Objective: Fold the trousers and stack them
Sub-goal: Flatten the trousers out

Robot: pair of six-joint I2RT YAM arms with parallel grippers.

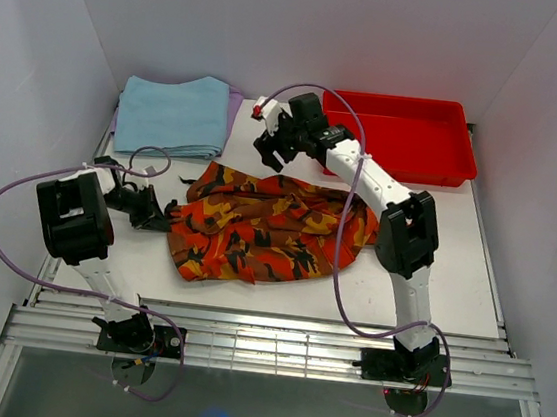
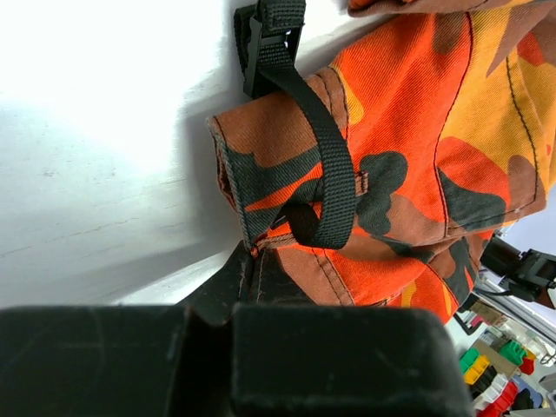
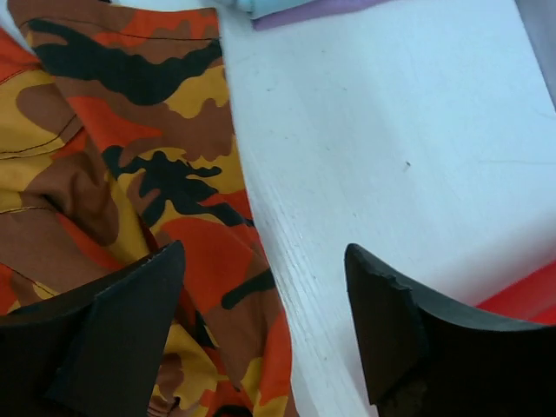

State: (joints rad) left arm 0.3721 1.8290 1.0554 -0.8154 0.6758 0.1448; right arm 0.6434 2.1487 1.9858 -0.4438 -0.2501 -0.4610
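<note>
The camouflage trousers [image 1: 266, 229] lie crumpled across the middle of the table, in orange, red, yellow and black patches. My left gripper [image 1: 157, 213] is at their left edge. In the left wrist view its jaws [image 2: 213, 317] are shut on a dark corner of the trousers [image 2: 391, 130], near a black webbing strap [image 2: 321, 148] with a buckle. My right gripper [image 1: 275, 153] hovers open above the trousers' far edge. In the right wrist view its fingers [image 3: 130, 321] straddle the cloth edge [image 3: 148, 156] and bare table, holding nothing.
A folded light blue cloth [image 1: 173, 114] lies at the back left, with a purple layer under it. A red plastic tray [image 1: 397, 137] stands at the back right. White walls close in the table on three sides. Purple cables loop from both arms.
</note>
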